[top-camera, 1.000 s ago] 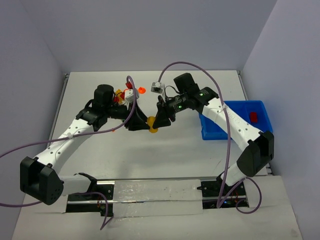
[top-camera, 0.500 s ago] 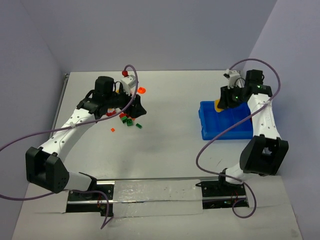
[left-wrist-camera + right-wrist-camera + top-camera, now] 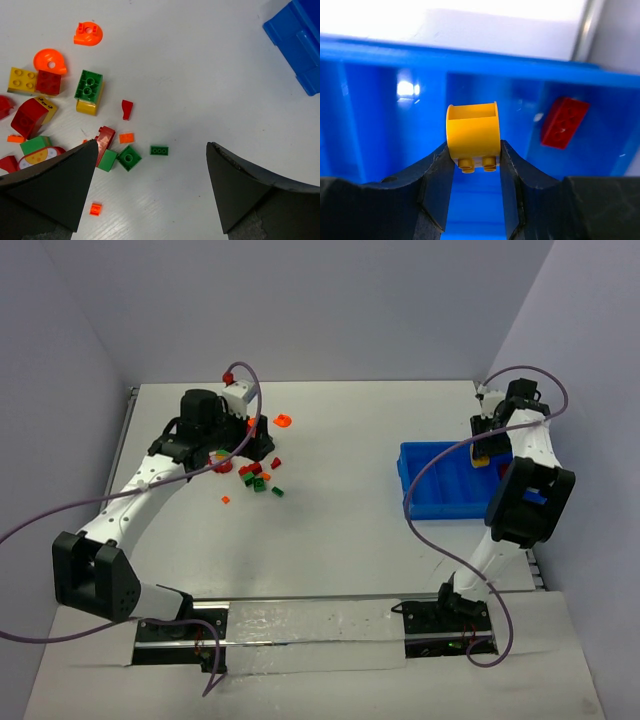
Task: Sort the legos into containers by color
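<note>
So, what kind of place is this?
Probably a robotics lab test cell. A white table is boxed in by plain walls, two arms are bolted at its edge, and legos are laid out for sorting into a blue bin.

Am reading no text, number or brand in any view. Am seeing tiny dark marks on yellow face of red brick (image 3: 29,116), up-left of left claw (image 3: 152,145): illegible.
</note>
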You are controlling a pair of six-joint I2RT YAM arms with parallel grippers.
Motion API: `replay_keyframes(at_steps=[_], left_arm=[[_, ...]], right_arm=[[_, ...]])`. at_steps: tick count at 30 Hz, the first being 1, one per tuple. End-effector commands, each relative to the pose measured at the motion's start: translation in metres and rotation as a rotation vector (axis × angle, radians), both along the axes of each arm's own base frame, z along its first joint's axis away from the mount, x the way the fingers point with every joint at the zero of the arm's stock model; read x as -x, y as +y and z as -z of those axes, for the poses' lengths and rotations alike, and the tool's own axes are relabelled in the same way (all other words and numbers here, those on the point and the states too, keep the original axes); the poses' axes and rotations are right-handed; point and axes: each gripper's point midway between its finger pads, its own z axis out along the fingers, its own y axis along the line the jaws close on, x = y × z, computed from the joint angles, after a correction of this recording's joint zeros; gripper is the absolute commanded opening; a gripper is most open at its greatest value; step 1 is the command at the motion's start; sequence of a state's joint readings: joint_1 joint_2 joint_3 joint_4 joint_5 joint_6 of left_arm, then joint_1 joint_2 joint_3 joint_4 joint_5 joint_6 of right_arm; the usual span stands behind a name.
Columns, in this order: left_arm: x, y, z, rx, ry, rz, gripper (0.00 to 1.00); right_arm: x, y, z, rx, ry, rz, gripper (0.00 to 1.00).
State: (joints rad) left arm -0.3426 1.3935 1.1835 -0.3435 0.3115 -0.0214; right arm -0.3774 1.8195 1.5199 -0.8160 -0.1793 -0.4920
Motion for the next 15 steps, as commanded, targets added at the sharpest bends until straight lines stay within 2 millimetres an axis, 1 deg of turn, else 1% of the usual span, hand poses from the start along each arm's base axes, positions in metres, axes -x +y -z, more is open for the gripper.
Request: replay_keyframes(at_steps=[1, 2, 4, 5, 6, 7, 9, 10, 12, 14, 15], left_arm=[[-0.014, 0.006, 0.000, -0.022, -0.029, -0.041, 0.99], [-0.016, 0.008, 0.001, -0.027, -0.028, -0.046, 0.99], [-0.021, 0.010, 0.005, -0.037, -0.020, -0.063, 0.99], [-0.025, 0.013, 0.008, -0.046, -0.017, -0.079, 0.99], [-0.029, 0.016, 0.006, -0.052, -0.021, -0.098, 0.99], [-0.030, 0.017, 0.011, -0.056, -0.008, -0.103, 0.99], [-0.038, 0.023, 0.012, -0.065, -0.005, -0.137, 0.96], [-0.044, 0.028, 0.020, -0.082, 0.010, -0.167, 0.94], [-0.055, 0.040, 0.028, -0.102, 0.033, -0.210, 0.92], [-0.062, 0.048, 0.038, -0.127, 0.054, -0.223, 0.92], [-0.067, 0.053, 0.040, -0.138, 0.059, -0.237, 0.92]], right_arm=[[-0.028, -0.027, -0.012, 0.111, -0.069, 0.055, 0.12], [-0.028, -0.028, -0.009, 0.115, -0.064, 0.059, 0.16], [-0.027, -0.028, -0.005, 0.112, -0.055, 0.061, 0.36], [-0.027, -0.029, -0.004, 0.113, -0.055, 0.065, 0.43], [-0.027, -0.028, -0.001, 0.111, -0.050, 0.064, 0.47], [-0.026, -0.028, 0.000, 0.109, -0.047, 0.064, 0.51], [-0.025, -0.028, 0.003, 0.105, -0.038, 0.065, 0.58], [-0.024, -0.027, 0.005, 0.103, -0.032, 0.065, 0.62], [-0.023, -0.027, 0.006, 0.103, -0.030, 0.066, 0.66], [-0.022, -0.026, 0.006, 0.102, -0.031, 0.067, 0.71], [-0.022, -0.026, 0.005, 0.100, -0.031, 0.068, 0.72]])
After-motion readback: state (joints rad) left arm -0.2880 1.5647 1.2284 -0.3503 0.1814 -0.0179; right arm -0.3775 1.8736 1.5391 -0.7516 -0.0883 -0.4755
